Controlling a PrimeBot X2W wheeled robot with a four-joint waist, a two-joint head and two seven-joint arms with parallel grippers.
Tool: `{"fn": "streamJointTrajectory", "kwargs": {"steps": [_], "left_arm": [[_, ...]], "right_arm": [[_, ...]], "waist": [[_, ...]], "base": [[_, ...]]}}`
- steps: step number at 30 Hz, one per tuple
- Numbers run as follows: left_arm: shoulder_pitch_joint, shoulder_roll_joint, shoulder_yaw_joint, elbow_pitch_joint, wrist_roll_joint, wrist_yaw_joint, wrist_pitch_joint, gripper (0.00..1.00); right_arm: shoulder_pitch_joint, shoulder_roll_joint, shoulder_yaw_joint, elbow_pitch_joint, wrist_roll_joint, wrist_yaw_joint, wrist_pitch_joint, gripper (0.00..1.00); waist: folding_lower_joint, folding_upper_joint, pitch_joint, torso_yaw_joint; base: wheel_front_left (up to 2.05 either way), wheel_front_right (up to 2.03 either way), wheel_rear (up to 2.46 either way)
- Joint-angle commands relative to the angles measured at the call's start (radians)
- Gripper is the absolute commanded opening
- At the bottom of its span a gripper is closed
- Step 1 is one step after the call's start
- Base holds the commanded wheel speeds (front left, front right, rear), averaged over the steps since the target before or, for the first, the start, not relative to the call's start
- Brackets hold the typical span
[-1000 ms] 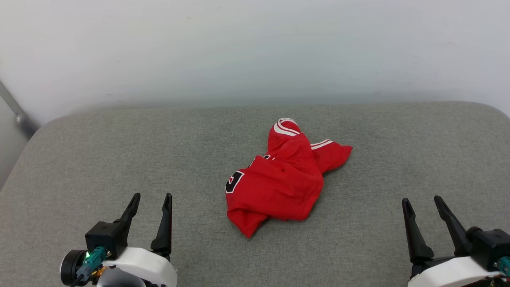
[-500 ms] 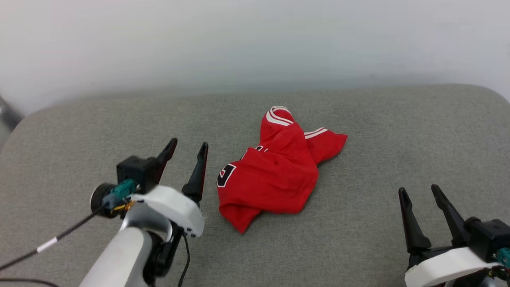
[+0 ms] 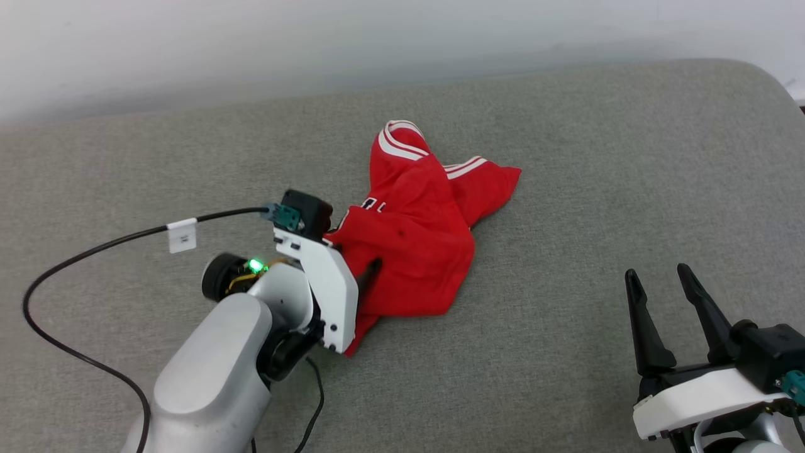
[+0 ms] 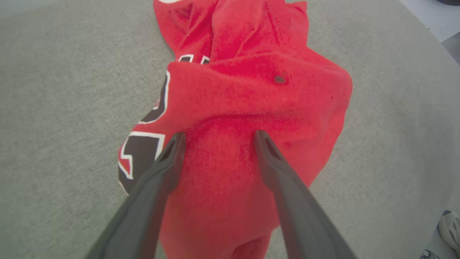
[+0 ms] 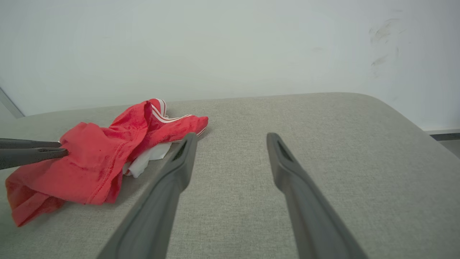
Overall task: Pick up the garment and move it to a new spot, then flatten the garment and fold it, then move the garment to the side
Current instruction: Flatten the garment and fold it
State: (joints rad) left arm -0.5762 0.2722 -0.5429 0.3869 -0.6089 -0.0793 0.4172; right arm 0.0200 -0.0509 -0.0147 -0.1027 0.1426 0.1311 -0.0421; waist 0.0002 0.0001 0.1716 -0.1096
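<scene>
The garment (image 3: 421,239) is a red jersey, crumpled in a heap in the middle of the grey cushioned surface (image 3: 597,189). White-striped trim shows at its far end, and a black, white-outlined number at its near left (image 4: 143,144). My left gripper (image 3: 360,267) is open and coming down over the heap's near-left side. In the left wrist view its two fingers stand wide apart above the red cloth of the garment (image 4: 251,93), not closed on it. My right gripper (image 3: 657,275) hovers open and empty at the lower right, well clear of the garment (image 5: 97,158).
A black cable (image 3: 113,242) with a white tag loops from my left wrist over the surface on the left. A pale wall (image 3: 377,38) runs behind the surface. The cushion's rounded far-right corner (image 3: 764,78) drops off. A shoe (image 4: 449,226) shows on the floor beyond the edge.
My left arm has swung forward and to the right, from the lower left to above the garment's near side. The head camera has tilted down and shifted. My right gripper has stayed put, open.
</scene>
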Motion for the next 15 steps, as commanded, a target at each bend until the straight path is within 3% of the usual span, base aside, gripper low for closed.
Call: {"fn": "streamJointTrajectory", "kwargs": {"steps": [1,9,11,12,15], "left_arm": [[0.011,0.001,-0.008,0.017,-0.01,-0.007,0.022,1.0],[0.024,0.012,-0.061,0.091,-0.055,-0.032,0.136,1.0],[0.029,0.01,-0.067,0.089,-0.06,-0.036,0.126,0.11],[0.03,0.01,-0.069,0.087,-0.06,-0.037,0.116,0.0],[0.02,0.012,-0.067,0.07,-0.041,-0.039,0.062,0.0]], "right_arm": [[-0.016,0.001,0.001,0.003,0.003,-0.001,-0.004,1.0],[-0.026,0.001,0.004,0.025,0.008,-0.001,-0.016,1.0],[-0.027,0.001,0.006,0.031,0.009,-0.001,-0.018,1.0],[-0.027,0.001,0.007,0.033,0.01,-0.001,-0.019,1.0],[-0.024,0.001,0.005,0.04,0.013,-0.001,-0.022,1.0]], "waist": [[-0.0002,-0.0001,0.015,-0.012],[-0.0002,-0.0001,0.029,-0.018],[-0.0002,-0.0001,0.027,-0.018],[-0.0002,-0.0001,0.025,-0.017],[-0.0002,-0.0001,0.017,-0.01]], "base": [[0.0,0.0,0.0],[0.0,0.0,0.0],[0.0,0.0,0.0],[0.0,0.0,0.0],[0.0,0.0,0.0]]}}
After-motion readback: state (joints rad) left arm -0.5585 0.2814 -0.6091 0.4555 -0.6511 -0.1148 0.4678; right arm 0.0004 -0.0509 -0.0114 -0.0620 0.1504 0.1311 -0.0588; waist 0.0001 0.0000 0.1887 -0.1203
